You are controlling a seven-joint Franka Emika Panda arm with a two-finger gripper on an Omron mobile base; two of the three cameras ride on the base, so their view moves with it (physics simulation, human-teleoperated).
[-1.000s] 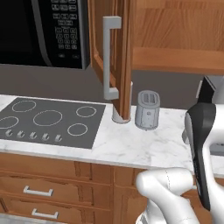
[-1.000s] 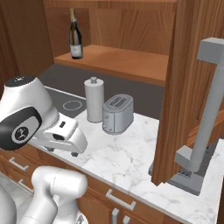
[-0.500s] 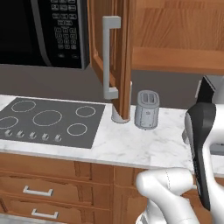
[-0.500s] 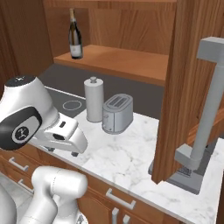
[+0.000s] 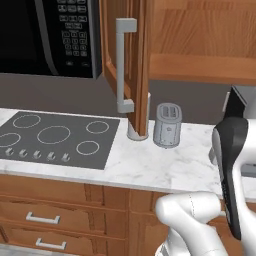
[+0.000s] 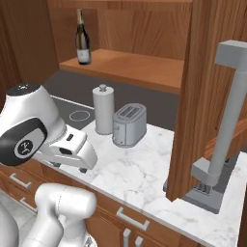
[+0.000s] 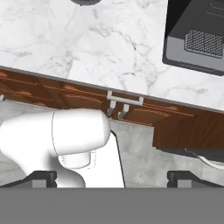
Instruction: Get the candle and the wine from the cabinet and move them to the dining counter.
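Here we see the arm folded low before the marble worktop (image 6: pixel 144 169), hand aimed down past its edge; the gripper (image 7: pixel 113 177) gapes wide, empty; the wine (image 6: pixel 82 38) stands on the open cabinet (image 6: pixel 144 67) shelf.

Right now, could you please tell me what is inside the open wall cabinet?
The wine bottle stands upright on the cabinet shelf, near its left end. No candle shows there; the open door covers the shelf's right part.
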